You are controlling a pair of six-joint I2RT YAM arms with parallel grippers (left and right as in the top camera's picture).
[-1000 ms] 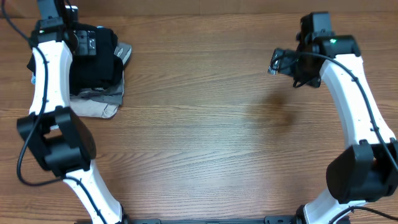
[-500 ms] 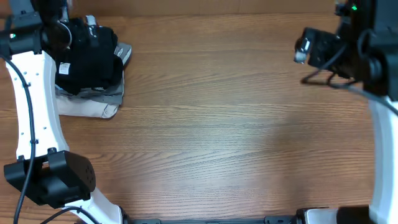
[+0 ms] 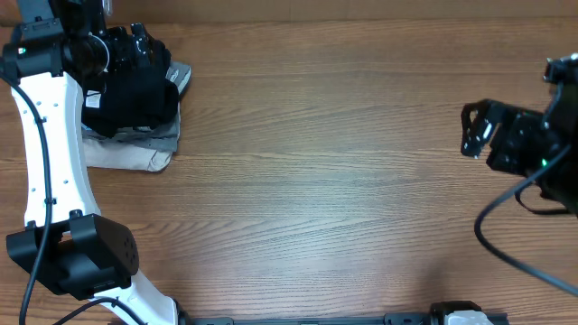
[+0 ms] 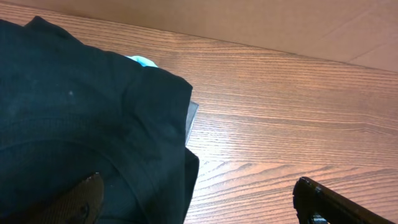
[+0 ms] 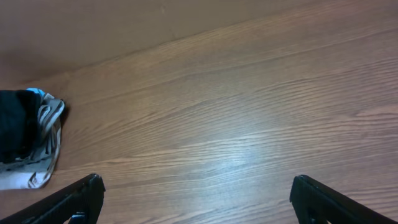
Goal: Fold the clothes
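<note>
A stack of folded clothes lies at the table's far left: a black garment (image 3: 131,95) on top, a grey piece (image 3: 181,76) under it, and a beige piece (image 3: 135,155) at the bottom. My left gripper (image 3: 137,50) is open and hovers over the black garment's far edge. In the left wrist view the black garment (image 4: 81,118) fills the left side, with one finger over it and the gripper (image 4: 199,208) holding nothing. My right gripper (image 3: 472,132) is open and empty above bare table at the right. Its wrist view shows the gripper (image 5: 199,205) and the distant stack (image 5: 28,140).
The wooden table (image 3: 343,181) runs between the arms. A light blue scrap (image 4: 142,60) peeks out behind the black garment. A brown wall (image 4: 249,22) borders the table's far edge.
My right arm has risen and swung further towards the right edge of the table. My left arm shifted left earlier and now stays over the stack. The clothes have not moved.
</note>
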